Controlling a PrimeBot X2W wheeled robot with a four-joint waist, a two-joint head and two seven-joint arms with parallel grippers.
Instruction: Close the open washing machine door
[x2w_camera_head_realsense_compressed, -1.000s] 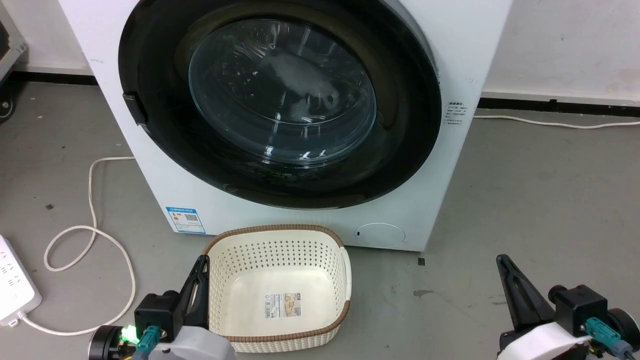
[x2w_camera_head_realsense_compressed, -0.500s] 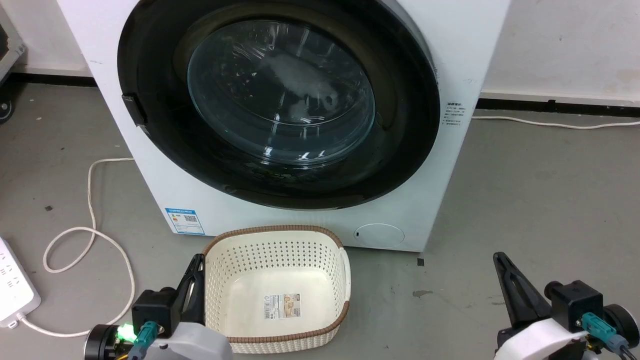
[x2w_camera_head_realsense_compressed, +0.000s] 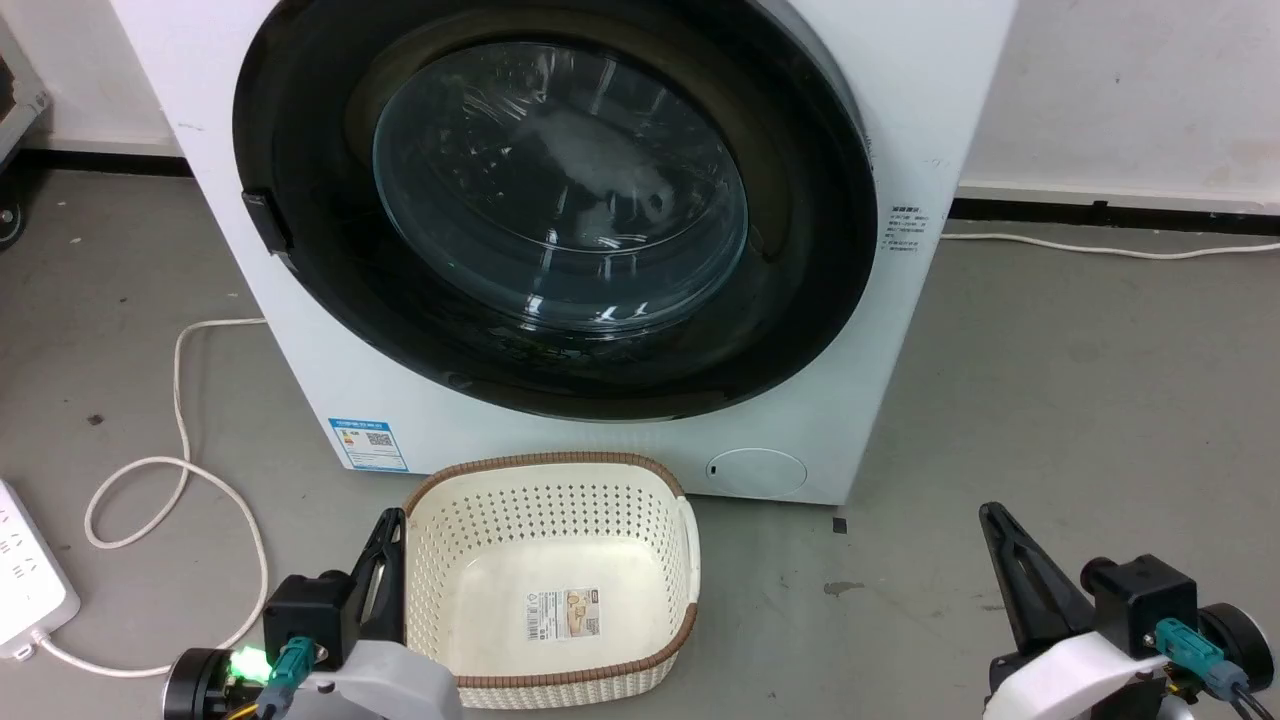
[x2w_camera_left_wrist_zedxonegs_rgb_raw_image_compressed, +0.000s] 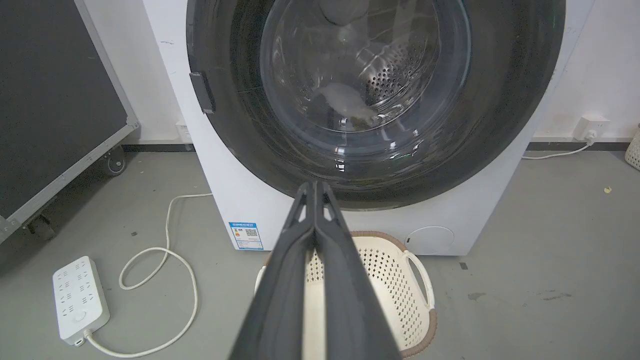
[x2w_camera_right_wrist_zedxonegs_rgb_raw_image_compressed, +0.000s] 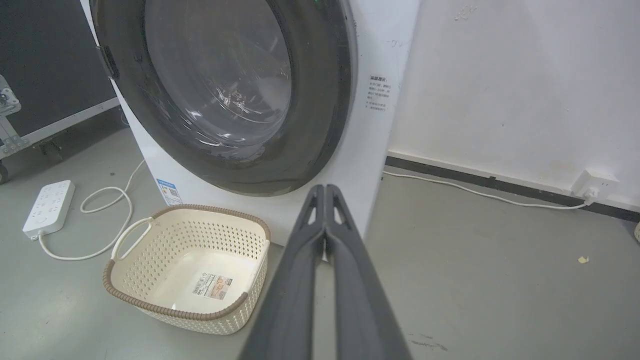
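The white washing machine (x2w_camera_head_realsense_compressed: 300, 340) stands straight ahead. Its door (x2w_camera_head_realsense_compressed: 810, 250), a glossy black ring around a bulging glass bowl, lies flat against the machine's front, with a small black latch tab at its left edge. My left gripper (x2w_camera_head_realsense_compressed: 392, 520) is low at the left, shut with nothing held, beside the basket. My right gripper (x2w_camera_head_realsense_compressed: 988, 512) is low at the right, also shut and holding nothing, over bare floor. In the left wrist view the left gripper (x2w_camera_left_wrist_zedxonegs_rgb_raw_image_compressed: 314, 186) points at the door (x2w_camera_left_wrist_zedxonegs_rgb_raw_image_compressed: 505, 100). In the right wrist view the right gripper (x2w_camera_right_wrist_zedxonegs_rgb_raw_image_compressed: 325, 189) points at the machine's lower right corner (x2w_camera_right_wrist_zedxonegs_rgb_raw_image_compressed: 370, 150).
A cream perforated basket (x2w_camera_head_realsense_compressed: 545, 463) with a brown rim sits on the floor just before the machine. A white power strip (x2w_camera_head_realsense_compressed: 25, 570) and its looped cable (x2w_camera_head_realsense_compressed: 180, 400) lie at the left. A black wheeled case (x2w_camera_left_wrist_zedxonegs_rgb_raw_image_compressed: 50, 100) stands further left. A wall socket (x2w_camera_right_wrist_zedxonegs_rgb_raw_image_compressed: 592, 184) is at the right.
Both grippers have drifted slightly left and higher in the head view, and the picture itself has shifted a little. The door looks the same.
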